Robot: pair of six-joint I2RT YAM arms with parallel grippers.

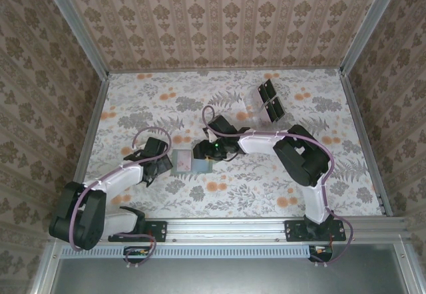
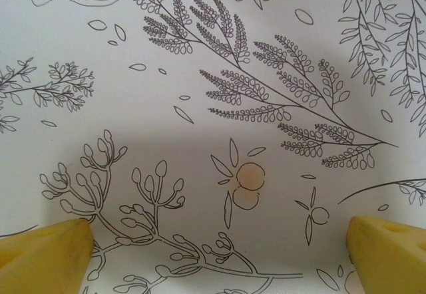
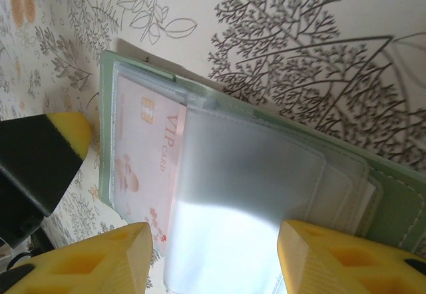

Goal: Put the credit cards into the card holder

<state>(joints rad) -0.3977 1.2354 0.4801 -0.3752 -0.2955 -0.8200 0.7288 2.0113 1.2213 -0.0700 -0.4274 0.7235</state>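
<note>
The card holder (image 1: 200, 166) lies open on the flowered table between the two arms. In the right wrist view its green cover (image 3: 393, 194) carries frosted clear sleeves, and a pale pink credit card (image 3: 143, 154) marked VIP sits in the left sleeve. My right gripper (image 3: 216, 261) hangs low over the holder (image 1: 202, 151), open, its yellow fingers on either side of a frosted sleeve. Nothing shows gripped between them. My left gripper (image 1: 160, 165) rests just left of the holder, wide open (image 2: 219, 257) over bare cloth. One of its fingertips (image 3: 63, 134) shows beside the holder's left edge.
A clear rack with dark square panels (image 1: 269, 101) stands at the back right. Patterned walls and a metal frame (image 1: 90, 118) close in the table on three sides. The rail with both arm bases (image 1: 226, 229) runs along the near edge.
</note>
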